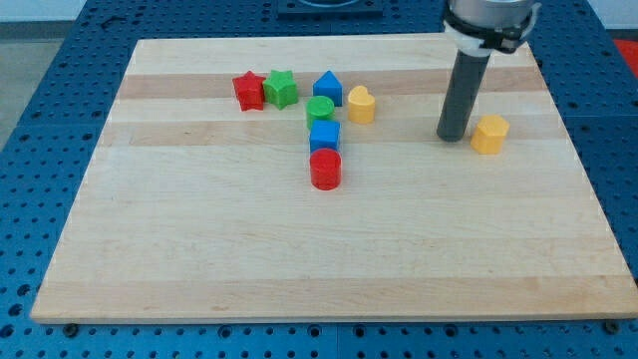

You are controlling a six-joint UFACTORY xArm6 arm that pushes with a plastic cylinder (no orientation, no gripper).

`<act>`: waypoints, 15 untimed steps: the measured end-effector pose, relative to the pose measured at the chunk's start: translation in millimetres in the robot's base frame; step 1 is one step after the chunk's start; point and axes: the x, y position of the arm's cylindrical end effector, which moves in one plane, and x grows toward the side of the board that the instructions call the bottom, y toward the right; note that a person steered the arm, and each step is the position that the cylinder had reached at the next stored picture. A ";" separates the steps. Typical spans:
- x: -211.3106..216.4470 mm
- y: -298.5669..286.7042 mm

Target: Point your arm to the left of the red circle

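The red circle (326, 170) stands on the wooden board (299, 259), a little left of the middle. It touches a blue cube (324, 136) just above it. My tip (454, 137) rests on the board far to the right of the red circle, right beside a yellow hexagon (488, 134) on its left side.
A green circle (319, 110) sits above the blue cube. A blue triangle block (327, 89), a yellow heart (361, 104), a green star (281, 90) and a red star (248, 91) lie in a row near the view's top.
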 end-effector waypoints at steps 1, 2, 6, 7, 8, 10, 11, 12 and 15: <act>39.5 0.0; 66.8 -0.9; 96.3 -73.4; 100.5 -137.3; 100.5 -204.6; 92.0 -288.6; 70.8 -320.5; 43.0 -329.6; 30.9 -289.7</act>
